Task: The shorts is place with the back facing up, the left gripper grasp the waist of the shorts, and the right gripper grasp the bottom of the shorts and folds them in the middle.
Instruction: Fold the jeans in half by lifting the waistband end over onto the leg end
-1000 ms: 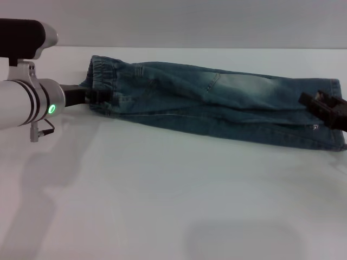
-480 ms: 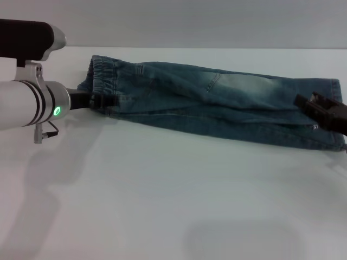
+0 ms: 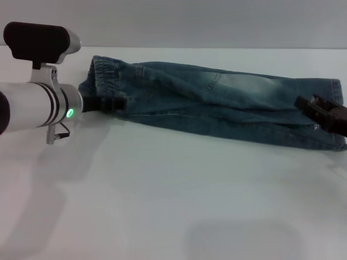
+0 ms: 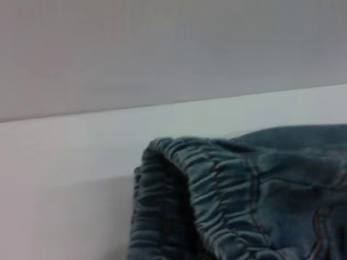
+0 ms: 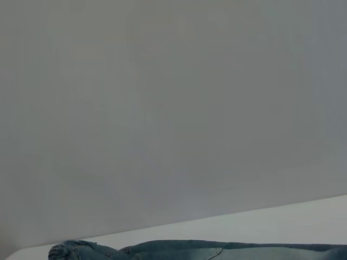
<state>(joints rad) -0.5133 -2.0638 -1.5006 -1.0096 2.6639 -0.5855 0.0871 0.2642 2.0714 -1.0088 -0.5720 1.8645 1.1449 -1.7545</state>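
Nearest the robot, the white table (image 3: 162, 206) lay bare across the foreground. Beyond it the shorts (image 3: 217, 105) stretched flat across the table from nine o'clock to three o'clock, already doubled lengthwise into a long narrow strip. At nine o'clock the left pincer (image 3: 111, 103) met the waist of the shorts (image 3: 103, 78), seemingly pinching the gathered edge, though whether its fingers were truly clamped could not be told. At three o'clock the right pincer (image 3: 314, 108) sat over the bottom of the shorts (image 3: 337, 116); its finger state was likewise unclear.

The denim looked soft and limp but fairly heavy, likely to sag between two holds, so both ends probably needed firm bites through all layers: the thick elastic band and the stitched hems.

The left wrist view alone showed the ruffled waistband (image 4: 217, 179) close up, its open mouth lifted slightly. The right wrist view showed mostly wall, with only a strip of denim (image 5: 217, 250).
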